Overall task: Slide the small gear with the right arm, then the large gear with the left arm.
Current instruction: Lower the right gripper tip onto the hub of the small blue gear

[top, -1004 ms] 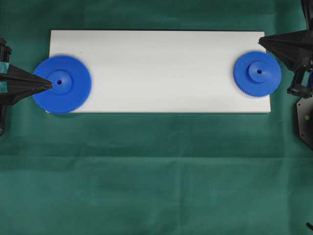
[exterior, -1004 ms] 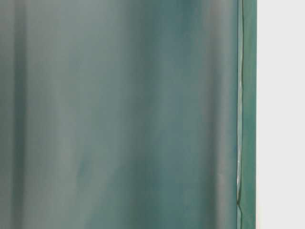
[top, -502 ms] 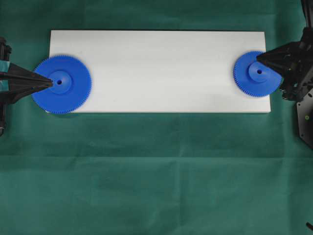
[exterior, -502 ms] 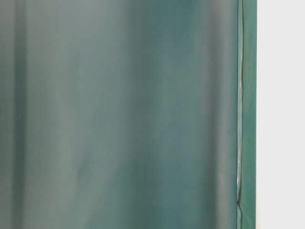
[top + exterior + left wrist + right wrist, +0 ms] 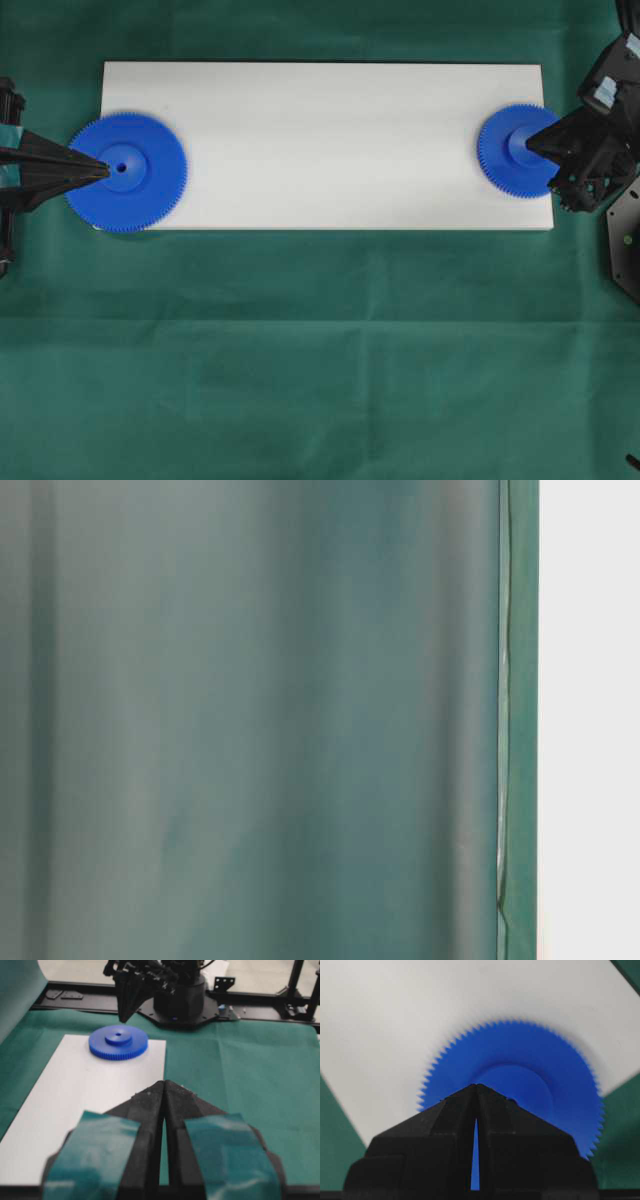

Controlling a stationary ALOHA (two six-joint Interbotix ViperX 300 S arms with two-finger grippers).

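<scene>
Since a second ago my right gripper (image 5: pixel 530 146) dropped onto small gear (image 5: pixel 516 151) hub | jaws pressed together | board (image 5: pixel 330 120) stretches leftward, my push direction

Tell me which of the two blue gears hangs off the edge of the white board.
The large gear at the board's left end: its rim overhangs the white board onto the green cloth. The small gear overhangs the board's right end too.

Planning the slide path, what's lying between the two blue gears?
Nothing: overhead, only bare white board runs between the small gear and the large gear.
</scene>
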